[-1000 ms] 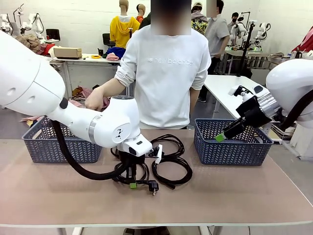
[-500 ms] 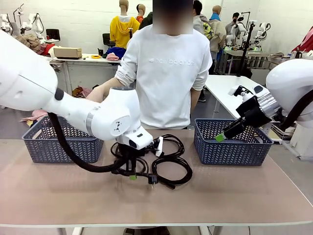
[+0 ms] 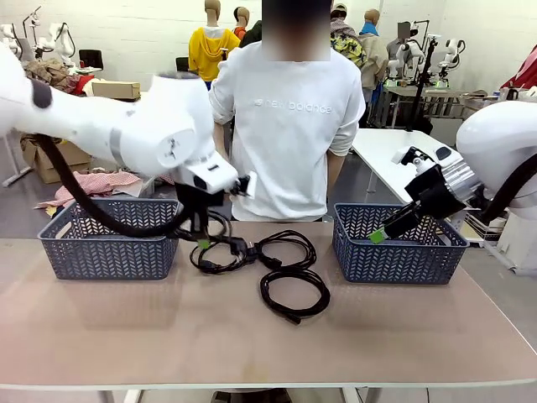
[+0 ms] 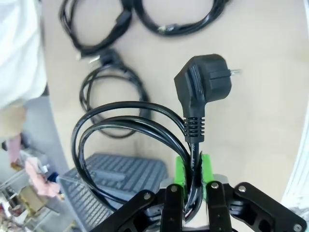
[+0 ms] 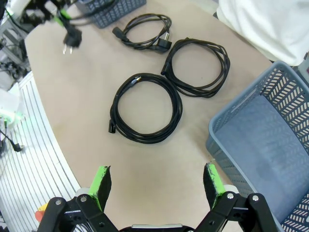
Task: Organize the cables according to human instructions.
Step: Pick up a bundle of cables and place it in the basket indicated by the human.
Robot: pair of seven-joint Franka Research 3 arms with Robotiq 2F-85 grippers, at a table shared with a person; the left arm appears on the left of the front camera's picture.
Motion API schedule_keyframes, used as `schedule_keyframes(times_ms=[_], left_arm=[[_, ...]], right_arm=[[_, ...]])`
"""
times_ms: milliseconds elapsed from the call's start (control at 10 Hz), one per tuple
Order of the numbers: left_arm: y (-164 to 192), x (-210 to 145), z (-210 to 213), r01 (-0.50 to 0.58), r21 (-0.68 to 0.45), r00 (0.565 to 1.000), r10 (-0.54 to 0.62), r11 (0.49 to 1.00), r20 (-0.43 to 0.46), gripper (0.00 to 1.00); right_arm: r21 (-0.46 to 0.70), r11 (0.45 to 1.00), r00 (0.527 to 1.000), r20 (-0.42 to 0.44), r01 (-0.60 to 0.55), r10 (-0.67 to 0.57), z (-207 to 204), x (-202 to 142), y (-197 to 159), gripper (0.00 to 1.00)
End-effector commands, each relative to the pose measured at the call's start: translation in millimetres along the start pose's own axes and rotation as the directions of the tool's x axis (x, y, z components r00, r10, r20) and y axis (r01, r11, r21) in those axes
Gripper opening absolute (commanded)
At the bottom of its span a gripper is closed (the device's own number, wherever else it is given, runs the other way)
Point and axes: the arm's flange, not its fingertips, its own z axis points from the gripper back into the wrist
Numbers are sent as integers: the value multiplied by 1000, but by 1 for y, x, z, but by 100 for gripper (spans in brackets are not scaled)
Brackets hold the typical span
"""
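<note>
Left wrist view: left fingers (image 4: 204, 166) are pinching one coiled cable (image 4: 120, 123) just below its plug (image 4: 203, 82), loops hanging by the left basket (image 3: 109, 252).
Three other cables (image 5: 145, 137) are lying on the bench (image 4: 260, 96) between the baskets. Judging: loops want lifting clear of the rim, releasing only over the basket the person is indicating. Right fingers (image 5: 101, 186) are spread, empty, near the right basket (image 3: 403, 256). Sweatshirt (image 3: 285, 143) is reading "new balance".
</note>
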Motion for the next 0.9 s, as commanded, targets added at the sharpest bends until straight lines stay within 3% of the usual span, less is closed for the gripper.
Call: schedule_keyframes(times_ms=[0, 400, 800], left_arm=[[27, -32, 14, 3, -5, 1000, -3, 1000, -17, 0], [75, -104, 29, -140, 51, 990, 139, 989, 13, 0], [86, -153, 25, -228, 72, 974, 226, 971, 32, 0]], right_arm=[[12, 1000, 1000, 22, -13, 12, -1, 1, -3, 100], [12, 1000, 1000, 22, -13, 12, -1, 1, -3, 100], [12, 1000, 1000, 22, -13, 12, -1, 1, -3, 100]])
